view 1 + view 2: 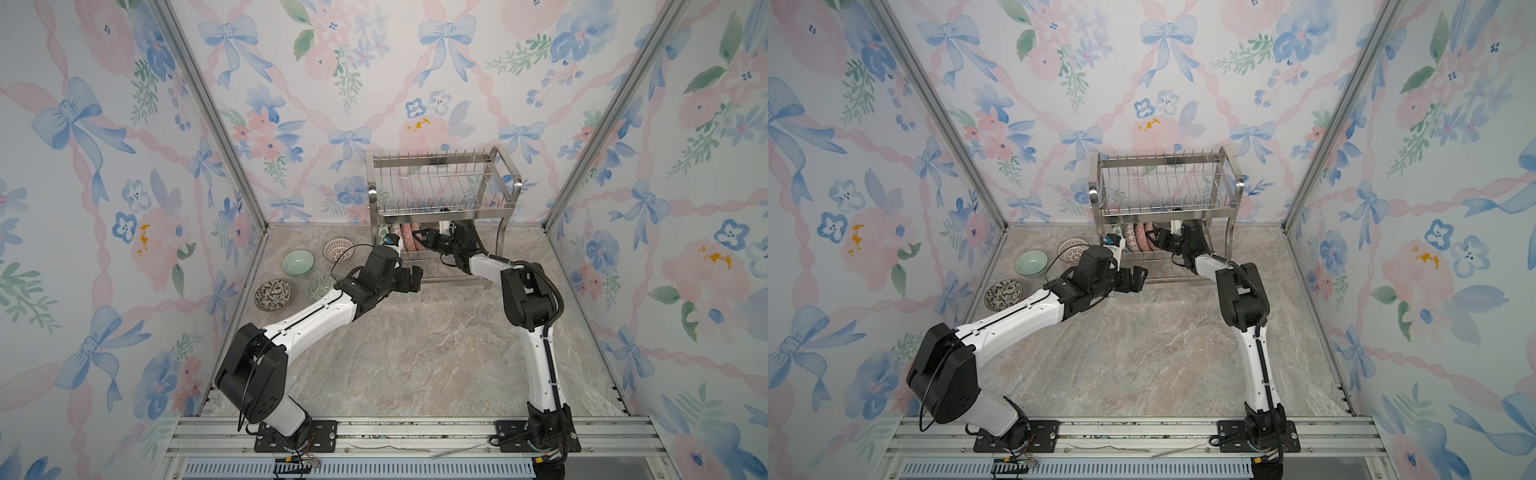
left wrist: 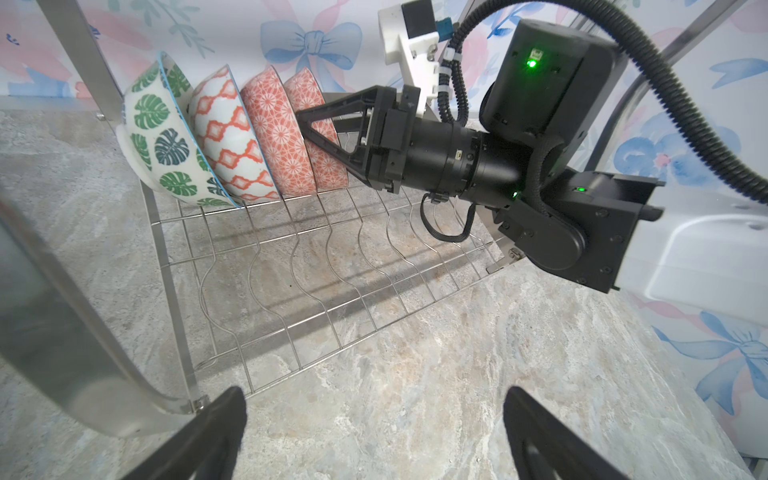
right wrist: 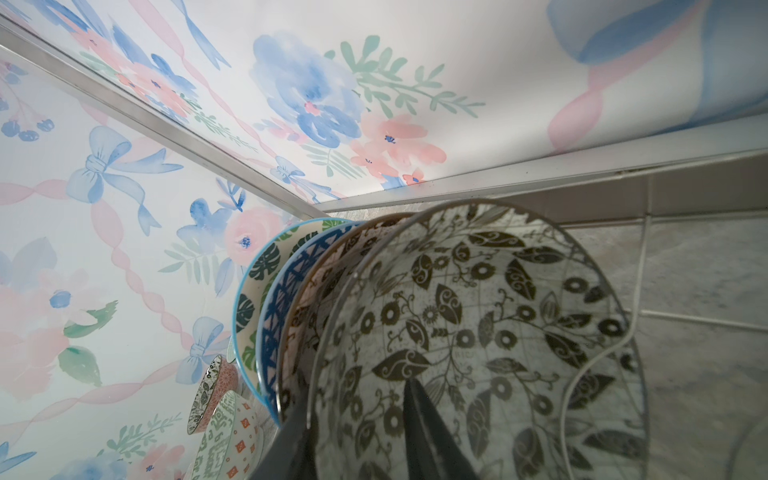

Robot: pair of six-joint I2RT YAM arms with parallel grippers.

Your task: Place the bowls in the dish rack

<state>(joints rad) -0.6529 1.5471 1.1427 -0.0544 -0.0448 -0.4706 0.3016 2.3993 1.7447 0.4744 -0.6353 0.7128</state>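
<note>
Marble-look tabletop [image 1: 415,353] — right gripper [image 1: 420,240] straddles the rim of a coral-patterned ceramic bowl [image 2: 326,176], grip unclear, fourth in the steel wire rack [image 1: 440,214]; left gripper [image 1: 413,279] gapes empty.

My left arm [image 1: 307,320] stretches forward and low, left gripper [image 2: 374,436] spread to its widest. Ahead of that claw, my right arm [image 1: 536,365] bends in sideways, right gripper [image 2: 305,122] pointing across, its 2 jaws partly apart.

Lab booth: wallpapered panels [image 1: 374,62], aluminium rail [image 1: 415,432]
</note>
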